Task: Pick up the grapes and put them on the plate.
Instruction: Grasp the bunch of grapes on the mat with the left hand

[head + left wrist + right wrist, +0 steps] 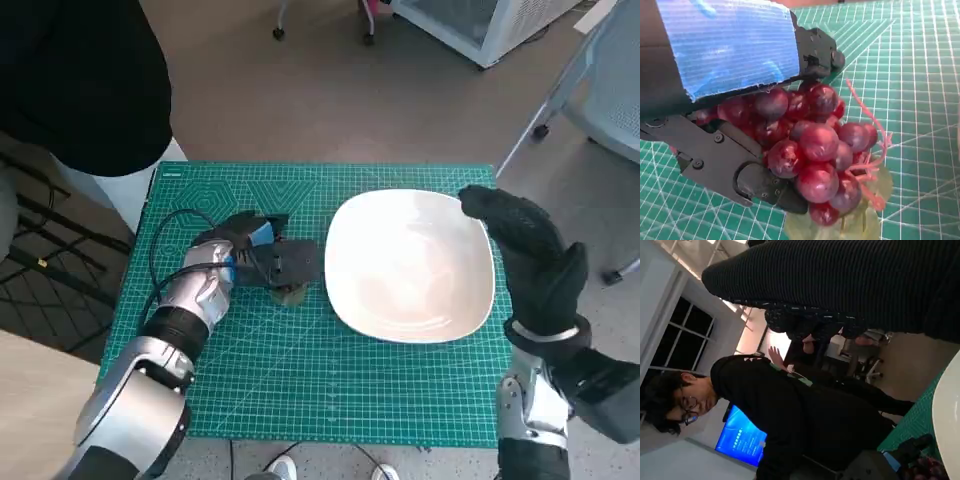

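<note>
Here the left hand [262, 256] reaches around the grapes [815, 150] on the green mat [300, 380], just beside the left edge of the white plate [410, 262]. The right hand [528, 250] holds nothing, its fingers loosely extended over the plate's right rim.

Bare mat [300, 360] beside plate [410, 265]

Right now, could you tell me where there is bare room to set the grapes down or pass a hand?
The white plate holds nothing, so its whole bowl is free. The green cutting mat is bare in front of the plate. It is crowded left of the plate, where the left hand reaches around the grapes, and at the plate's right rim, where the right hand sits.
</note>
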You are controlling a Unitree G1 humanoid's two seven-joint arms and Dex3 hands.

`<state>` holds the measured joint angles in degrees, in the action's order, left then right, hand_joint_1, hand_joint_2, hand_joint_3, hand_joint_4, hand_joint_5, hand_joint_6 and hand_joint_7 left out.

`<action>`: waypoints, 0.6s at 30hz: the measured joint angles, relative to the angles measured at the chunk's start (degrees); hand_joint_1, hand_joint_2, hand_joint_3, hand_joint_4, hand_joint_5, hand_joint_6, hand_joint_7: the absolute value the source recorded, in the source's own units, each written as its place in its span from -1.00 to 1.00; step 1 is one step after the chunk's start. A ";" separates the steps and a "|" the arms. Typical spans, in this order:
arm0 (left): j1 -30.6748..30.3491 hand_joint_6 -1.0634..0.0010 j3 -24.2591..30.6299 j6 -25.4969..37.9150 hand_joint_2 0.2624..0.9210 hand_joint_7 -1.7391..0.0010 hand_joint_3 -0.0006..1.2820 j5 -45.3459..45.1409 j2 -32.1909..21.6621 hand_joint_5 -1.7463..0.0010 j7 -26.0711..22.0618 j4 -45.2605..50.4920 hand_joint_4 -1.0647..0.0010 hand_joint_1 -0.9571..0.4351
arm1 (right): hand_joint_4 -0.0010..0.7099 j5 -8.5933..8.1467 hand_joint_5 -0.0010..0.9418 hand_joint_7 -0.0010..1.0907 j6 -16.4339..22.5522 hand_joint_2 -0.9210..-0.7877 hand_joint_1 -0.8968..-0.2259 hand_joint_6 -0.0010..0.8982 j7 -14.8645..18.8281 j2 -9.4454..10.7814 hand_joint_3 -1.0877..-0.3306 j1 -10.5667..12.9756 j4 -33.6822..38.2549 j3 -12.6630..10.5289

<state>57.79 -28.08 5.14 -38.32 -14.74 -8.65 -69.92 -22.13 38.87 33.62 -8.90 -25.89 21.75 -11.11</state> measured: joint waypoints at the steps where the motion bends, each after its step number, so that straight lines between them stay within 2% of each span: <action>1: 0.00 -0.21 -0.34 -0.09 0.86 0.91 -0.93 -0.20 -0.04 -0.02 0.82 0.00 -0.29 0.73 | -0.43 -0.01 -1.00 -0.26 0.00 -1.00 0.24 -0.98 0.00 0.00 0.38 -0.01 0.01 0.00; 3: -0.03 -0.32 -1.00 -0.31 0.93 0.80 -0.87 -0.71 -0.14 -0.26 2.39 0.00 -0.23 0.79 | -0.43 -0.03 -1.00 -0.26 0.00 -1.00 0.24 -0.98 0.00 0.00 0.39 -0.04 0.04 0.01; 7: -0.11 -0.11 -2.18 -1.01 0.98 0.01 -0.75 -1.78 -0.32 -0.52 5.19 0.03 -0.07 0.52 | -0.43 -0.05 -1.00 -0.26 0.00 -1.00 0.24 -0.98 0.01 0.00 0.39 -0.13 0.18 0.01; 8: -0.15 -0.07 -2.40 -1.23 0.99 -0.08 -0.73 -1.93 -0.37 -0.57 5.71 0.03 -0.05 0.48 | -0.42 -0.06 -1.00 -0.26 0.00 -1.00 0.25 -0.98 0.01 0.00 0.39 -0.16 0.24 0.01; 12: -0.33 0.00 -2.89 -1.94 1.00 -0.25 -0.71 -2.08 -0.54 -0.65 6.95 0.04 -0.04 0.40 | -0.42 -0.08 -1.00 -0.26 0.00 -1.00 0.24 -0.98 0.01 0.00 0.39 -0.27 0.51 0.01; 18: -0.37 0.05 -3.03 -2.47 1.00 -0.33 -0.71 -2.05 -0.71 -0.63 7.24 0.04 -0.07 0.38 | -0.43 -0.10 -1.00 -0.26 0.00 -1.00 0.24 -0.98 0.02 0.00 0.39 -0.29 0.66 0.00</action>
<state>57.43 -31.11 2.67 -40.37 -15.45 -1.41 -69.87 -22.22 38.87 33.64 -8.90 -26.18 22.41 -11.10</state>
